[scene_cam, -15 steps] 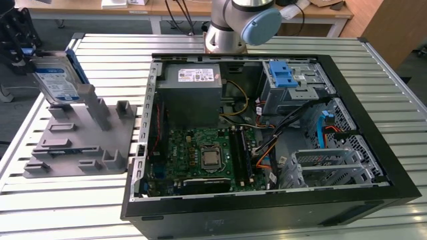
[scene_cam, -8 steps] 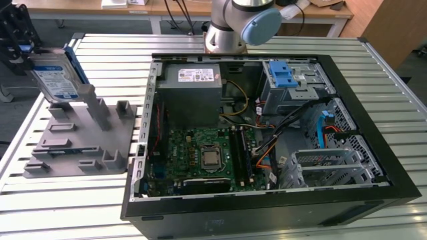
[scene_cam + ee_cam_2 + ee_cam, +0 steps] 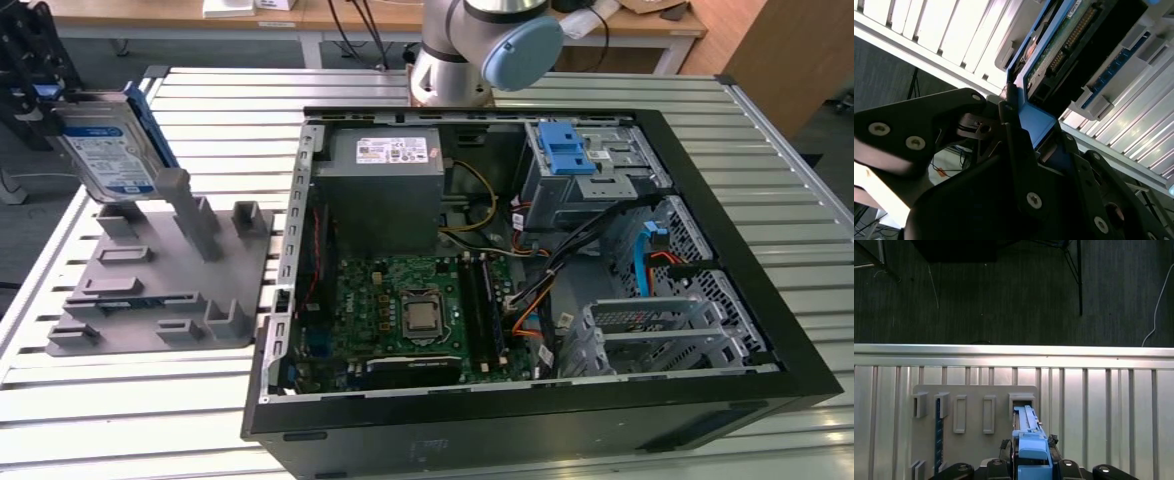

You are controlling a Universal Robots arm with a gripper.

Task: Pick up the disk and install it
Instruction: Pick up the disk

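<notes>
Exterior view: set high and well back, tilted down across the slatted worktop, wide enough for the whole open computer case and, at the exterior view's left, the grey fixture and the disk. First wrist view: aimed straight down past the pincer onto that fixture and the worktop's edge — dark floor beyond. Second wrist view: very close, angled along the pincer's fingers at the disk's connector edge — shared with both other views.
</notes>
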